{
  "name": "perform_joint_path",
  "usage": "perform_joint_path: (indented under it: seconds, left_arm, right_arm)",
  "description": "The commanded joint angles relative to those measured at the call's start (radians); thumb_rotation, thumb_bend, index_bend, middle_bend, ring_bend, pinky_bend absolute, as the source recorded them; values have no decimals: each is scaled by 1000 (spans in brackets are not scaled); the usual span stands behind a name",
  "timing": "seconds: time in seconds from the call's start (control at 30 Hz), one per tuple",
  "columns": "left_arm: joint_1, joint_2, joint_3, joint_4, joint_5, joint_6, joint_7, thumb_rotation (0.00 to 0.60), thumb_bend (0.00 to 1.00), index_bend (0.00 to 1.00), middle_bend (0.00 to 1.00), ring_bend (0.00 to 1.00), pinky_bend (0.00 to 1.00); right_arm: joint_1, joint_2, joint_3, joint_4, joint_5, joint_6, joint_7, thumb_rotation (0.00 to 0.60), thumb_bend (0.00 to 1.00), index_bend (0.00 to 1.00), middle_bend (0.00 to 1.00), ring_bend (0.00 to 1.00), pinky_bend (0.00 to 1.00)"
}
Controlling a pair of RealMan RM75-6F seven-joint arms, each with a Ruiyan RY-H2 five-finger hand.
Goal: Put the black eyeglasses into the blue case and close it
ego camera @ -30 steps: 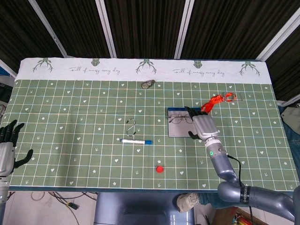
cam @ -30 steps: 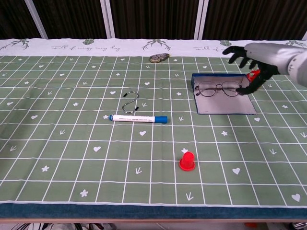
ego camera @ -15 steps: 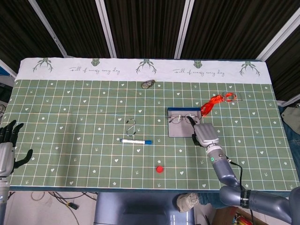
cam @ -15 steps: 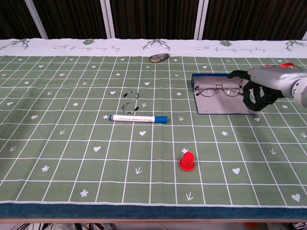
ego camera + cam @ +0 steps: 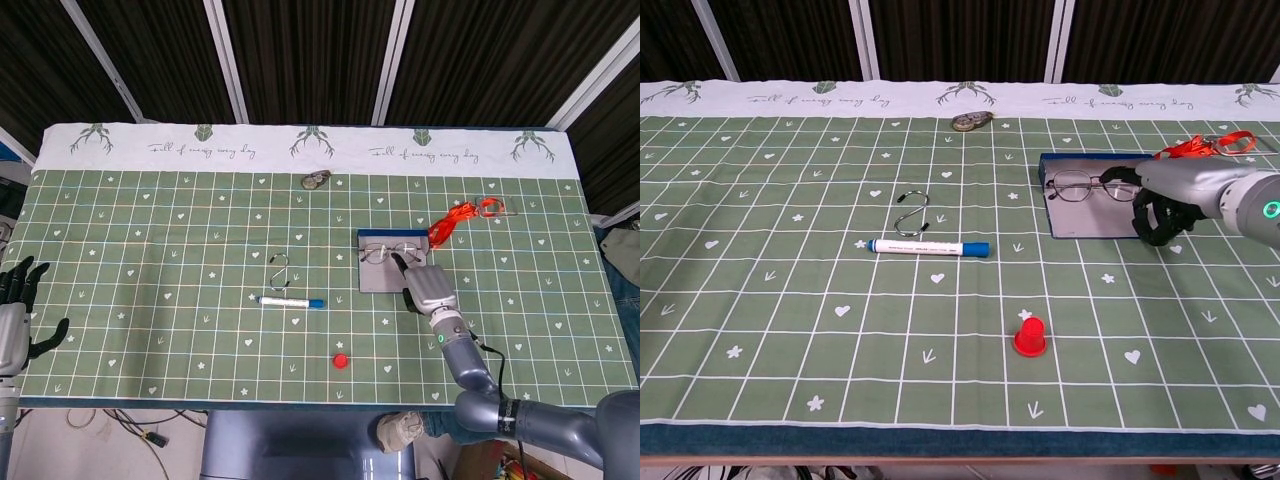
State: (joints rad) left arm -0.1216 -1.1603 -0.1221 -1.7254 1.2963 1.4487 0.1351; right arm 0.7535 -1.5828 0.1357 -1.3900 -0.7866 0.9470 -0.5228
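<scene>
The blue case (image 5: 380,280) (image 5: 1090,224) lies open and flat, right of the table's centre, showing its grey inside. The black eyeglasses (image 5: 390,252) (image 5: 1095,184) rest folded across its far end. My right hand (image 5: 428,287) (image 5: 1168,192) sits low on the case's right front corner with its fingers curled down around that edge. One finger reaches toward the glasses' right lens. The corner under the hand is hidden. My left hand (image 5: 15,315) hangs past the table's left edge with fingers spread and holds nothing; only the head view shows it.
A blue-capped white marker (image 5: 290,301) (image 5: 928,246) and a metal S-hook (image 5: 281,271) (image 5: 912,213) lie mid-table. A red cap (image 5: 341,360) (image 5: 1029,337) stands near the front. An orange lanyard (image 5: 460,213) (image 5: 1210,145) lies behind the case, a small metal piece (image 5: 317,180) (image 5: 971,121) further back.
My right hand went from spread above the case's right end to curled, and came down and toward me onto the case's right front corner. Glasses, case and left hand stayed put.
</scene>
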Motion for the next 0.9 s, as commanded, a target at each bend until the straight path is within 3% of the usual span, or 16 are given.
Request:
perform_joint_path:
  seconds: [0.03,0.9]
  left_arm:
    - [1,-1,-1,0,-2,2,3,600,307,87,0,0,0]
    - [1,-4,0,0,0,5,10,600,307,87,0,0,0]
  right_arm:
    - [5,-8,2,13,15,-10,-9,600,685,85,577,573,630]
    - [36,-41,30,84,66,-59,-16,600,696,88,580,576,633]
